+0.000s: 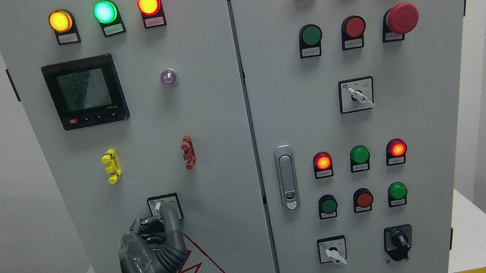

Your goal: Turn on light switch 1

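The small square rotary switch with a white knob [164, 207] sits low on the left door of the grey metal cabinet [201, 128], under the yellow clip [111, 166]. The left hand [153, 252], dark and jointed, reaches up from below; its one extended finger [169, 219] touches the knob, the other fingers are curled.

On the grey metal cabinet's [199, 114] left door, the white rotary switch [164, 206] sits below the black digital meter [85, 92]; the robot's dark left hand [157, 244] reaches up to it, one finger touching its knob.
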`<state>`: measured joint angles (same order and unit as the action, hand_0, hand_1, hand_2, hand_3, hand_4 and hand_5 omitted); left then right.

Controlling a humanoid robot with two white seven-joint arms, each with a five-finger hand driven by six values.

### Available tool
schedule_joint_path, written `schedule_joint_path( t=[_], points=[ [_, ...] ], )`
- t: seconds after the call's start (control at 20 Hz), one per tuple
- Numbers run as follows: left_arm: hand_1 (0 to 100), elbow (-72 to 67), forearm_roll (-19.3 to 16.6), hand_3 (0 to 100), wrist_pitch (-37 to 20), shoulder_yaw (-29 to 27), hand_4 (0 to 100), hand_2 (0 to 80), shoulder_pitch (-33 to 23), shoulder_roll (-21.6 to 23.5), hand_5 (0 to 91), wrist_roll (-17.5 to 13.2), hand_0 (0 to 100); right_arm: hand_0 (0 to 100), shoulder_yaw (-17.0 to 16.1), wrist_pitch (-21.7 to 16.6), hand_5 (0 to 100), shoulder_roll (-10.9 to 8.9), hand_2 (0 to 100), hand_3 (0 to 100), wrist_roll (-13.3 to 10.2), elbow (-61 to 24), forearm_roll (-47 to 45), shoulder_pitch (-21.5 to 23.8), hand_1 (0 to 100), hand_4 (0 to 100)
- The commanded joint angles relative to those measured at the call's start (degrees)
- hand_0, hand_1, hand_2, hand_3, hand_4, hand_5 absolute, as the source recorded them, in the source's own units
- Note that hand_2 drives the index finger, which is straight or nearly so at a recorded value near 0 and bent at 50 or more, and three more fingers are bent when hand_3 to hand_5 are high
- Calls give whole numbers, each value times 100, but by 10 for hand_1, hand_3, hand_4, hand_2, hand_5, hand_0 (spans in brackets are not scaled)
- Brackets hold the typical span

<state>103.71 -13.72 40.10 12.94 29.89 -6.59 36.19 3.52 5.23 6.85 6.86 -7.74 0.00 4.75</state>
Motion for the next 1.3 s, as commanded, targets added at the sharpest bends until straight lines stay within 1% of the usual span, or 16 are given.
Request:
schedule_joint_path(
  t=[0.0, 0.4, 0.6, 0.85, 1.0, 1.1, 1.2, 1.25],
  points=[
    [267, -17, 9, 644, 6, -2, 709, 557, 0, 0, 626, 2, 583, 120, 0, -5, 0, 0, 0, 0, -1, 0, -97, 0, 389, 0],
    [250, -17, 27, 647, -11, -2, 713, 562, 0, 0, 630, -16, 621, 120, 0, -5, 0, 0, 0, 0, -1, 0, -97, 0, 389, 0],
    [202, -17, 36, 649, -11, 16, 717, 567, 0, 0, 641, -16, 642, 120, 0, -5, 0, 0, 0, 0, -1, 0, -105, 0, 389, 0],
    [182, -17, 36, 656, -11, 16, 720, 573, 0, 0, 649, -16, 660, 120, 0, -5, 0, 0, 0, 0, -1, 0, -105, 0, 389, 0],
    [122, -17, 44, 659, -11, 16, 721, 575, 0, 0, 651, -16, 694, 120, 0, -5, 0, 0, 0, 0, -1, 0, -97, 9, 389, 0],
    [109, -17, 36, 659, -11, 16, 721, 576, 0, 0, 651, -16, 642, 120, 0, -5, 0, 0, 0, 0, -1, 0, -105, 0, 389, 0],
    [118, -17, 44, 661, -20, 16, 721, 576, -9, 0, 652, -24, 567, 120, 0, -5, 0, 0, 0, 0, -1, 0, -105, 0, 389, 0],
    [120, -17, 36, 661, -20, 7, 721, 577, -9, 0, 652, -24, 550, 120, 0, -5, 0, 0, 0, 0, -1, 0, -105, 0, 389, 0]
  ],
)
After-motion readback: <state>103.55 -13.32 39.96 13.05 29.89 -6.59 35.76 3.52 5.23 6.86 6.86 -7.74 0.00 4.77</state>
